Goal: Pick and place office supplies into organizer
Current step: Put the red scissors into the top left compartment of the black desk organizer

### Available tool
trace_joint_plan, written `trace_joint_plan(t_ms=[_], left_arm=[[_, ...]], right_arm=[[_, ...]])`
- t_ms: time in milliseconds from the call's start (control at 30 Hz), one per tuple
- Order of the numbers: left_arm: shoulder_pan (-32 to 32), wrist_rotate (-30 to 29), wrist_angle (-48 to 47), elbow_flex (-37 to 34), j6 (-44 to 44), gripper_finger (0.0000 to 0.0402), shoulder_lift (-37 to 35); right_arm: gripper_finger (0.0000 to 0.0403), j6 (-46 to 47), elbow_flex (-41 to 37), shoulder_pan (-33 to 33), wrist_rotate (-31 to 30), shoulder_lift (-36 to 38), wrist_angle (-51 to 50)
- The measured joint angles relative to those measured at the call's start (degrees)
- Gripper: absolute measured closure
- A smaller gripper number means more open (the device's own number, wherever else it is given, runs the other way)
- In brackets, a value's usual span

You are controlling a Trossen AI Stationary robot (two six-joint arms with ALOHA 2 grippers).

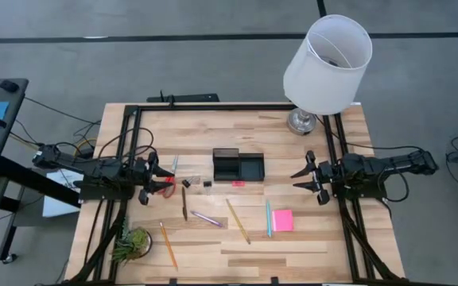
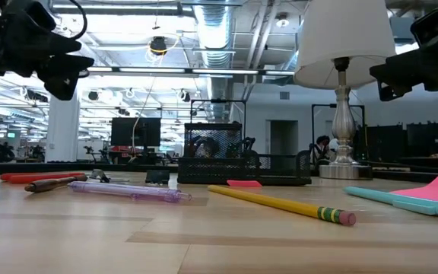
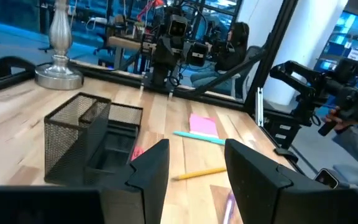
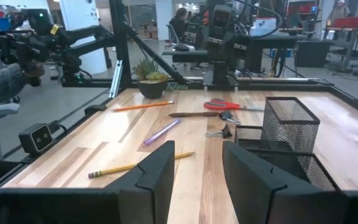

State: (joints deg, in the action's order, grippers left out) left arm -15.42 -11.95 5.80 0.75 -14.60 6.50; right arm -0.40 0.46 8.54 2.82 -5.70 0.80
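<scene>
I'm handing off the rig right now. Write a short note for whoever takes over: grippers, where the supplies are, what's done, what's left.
Left gripper: open, empty, raised at the table's left side, above the scissors.
Right gripper: open, empty, raised at the right side.
Organizer: mid-table, nothing visible inside it from above.
Supplies all on the table: pink eraser just in front of the organizer, brown pen, purple pen, yellow pencil, teal pen, sticky pad, orange pencil, clips left of the organizer.
Done: nothing placed yet.
Left: every item.
</scene>
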Motion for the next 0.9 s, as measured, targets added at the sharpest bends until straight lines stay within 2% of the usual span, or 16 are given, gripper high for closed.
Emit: trace_joint_plan(t_ms=[267, 500, 667, 767, 900], left_arm=[[0.0, -11.1, -1.8, 0.1, -9.1, 0.0254, 2.2], [0.0, -16.9, -1.8, 0.2, -13.3, 0.0254, 11.4], [0.0, -16.9, -2.2, 0.2, -18.9, 0.0254, 22.5], [0.0, -15.7, -6.3, 1.6, -22.8, 0.0254, 29.3], [0.0, -8.7, -14.9, 6.1, -32.0, 0.0254, 36.8]], right_arm=[[0.0275, -0.1, 0.0, 0.0, 0.0, 0.0, 0.3], [0.0275, -0.1, 0.0, 0.0, 0.1, 0.0, 1.5], [0.0275, -0.1, 0.0, 0.0, 0.0, 0.0, 1.4], [0.0275, -0.1, 0.0, 0.0, -0.1, 0.0, 1.4], [0.0275, -0.1, 0.0, 0.0, -0.1, 0.0, 1.4]])
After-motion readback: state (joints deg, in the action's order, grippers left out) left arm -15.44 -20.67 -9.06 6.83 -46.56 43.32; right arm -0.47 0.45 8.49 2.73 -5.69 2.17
